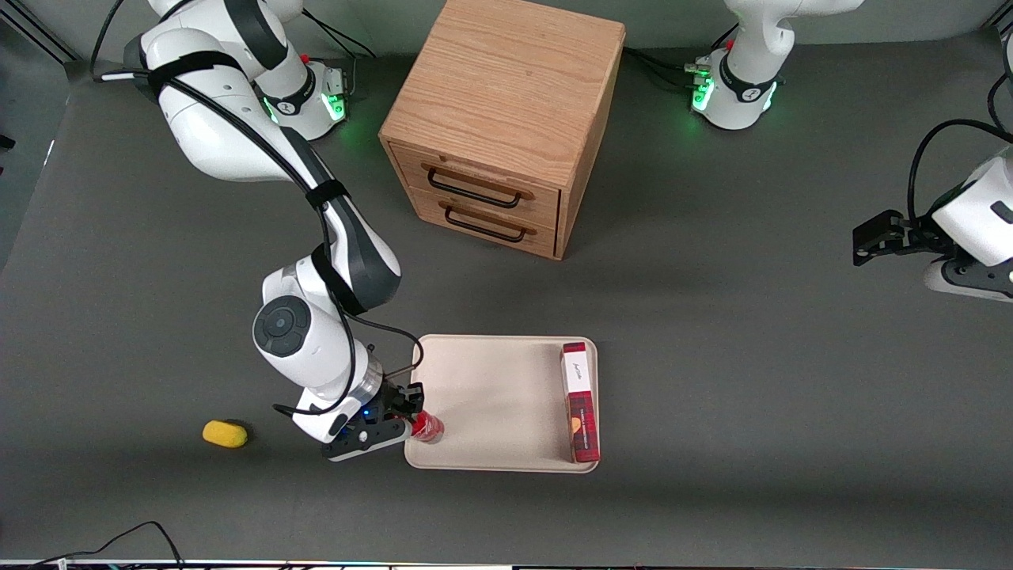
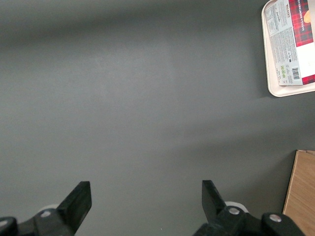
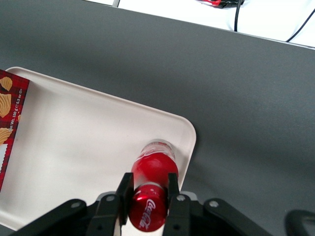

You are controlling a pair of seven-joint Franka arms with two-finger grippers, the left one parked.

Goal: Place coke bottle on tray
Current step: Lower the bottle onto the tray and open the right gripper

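The coke bottle (image 1: 428, 427) is a small glossy red bottle with a red cap and white script (image 3: 150, 184). My right gripper (image 1: 413, 417) is shut on its neck and cap end, fingers (image 3: 125, 186) on both sides. The bottle is over the corner of the cream-beige tray (image 1: 491, 396) nearest the working arm and the front camera, just inside the rim (image 3: 189, 142); whether its base touches the tray floor I cannot tell.
A long red plaid box (image 1: 579, 401) lies on the tray along its edge toward the parked arm, also in the wrist views (image 2: 295, 39) (image 3: 9, 118). A small yellow oval object (image 1: 225, 434) lies on the table beside the gripper. A wooden two-drawer cabinet (image 1: 506, 119) stands farther back.
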